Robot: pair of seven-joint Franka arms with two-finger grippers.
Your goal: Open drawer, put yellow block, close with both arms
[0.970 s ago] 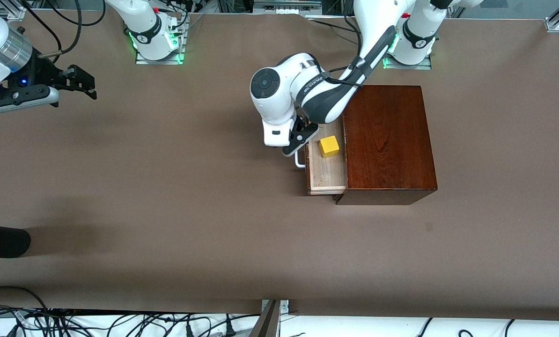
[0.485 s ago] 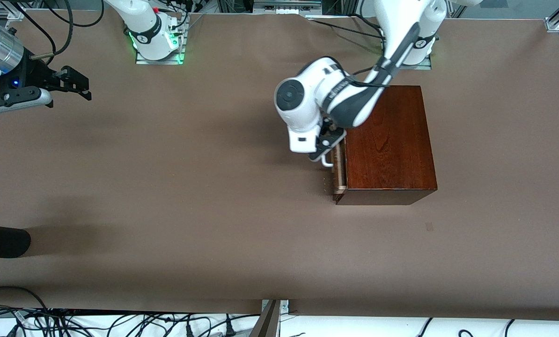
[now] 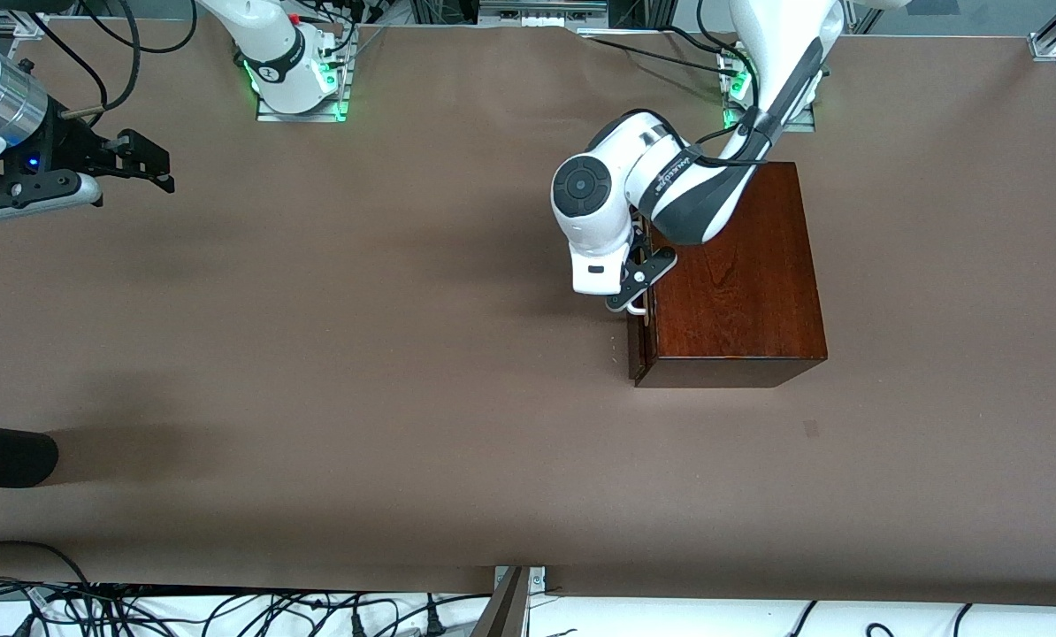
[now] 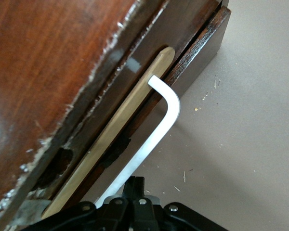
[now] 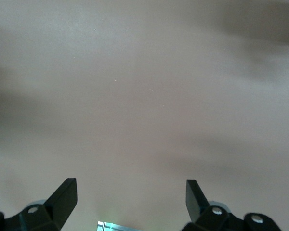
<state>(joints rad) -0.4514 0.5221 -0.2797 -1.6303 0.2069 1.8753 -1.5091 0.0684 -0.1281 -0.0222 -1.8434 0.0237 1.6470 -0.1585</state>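
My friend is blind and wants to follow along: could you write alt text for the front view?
The left arm's tool, shut on the white handle, has the drawer pushed almost fully into the dark wooden box. The right arm's tool waits open above the brown table at its own end.

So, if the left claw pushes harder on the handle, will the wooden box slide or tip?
Probably it slides rather than tips: the box is low and wide, flat on the smooth table covering. The drawer looks nearly shut, so the shut left claw on the handle would push the box itself.
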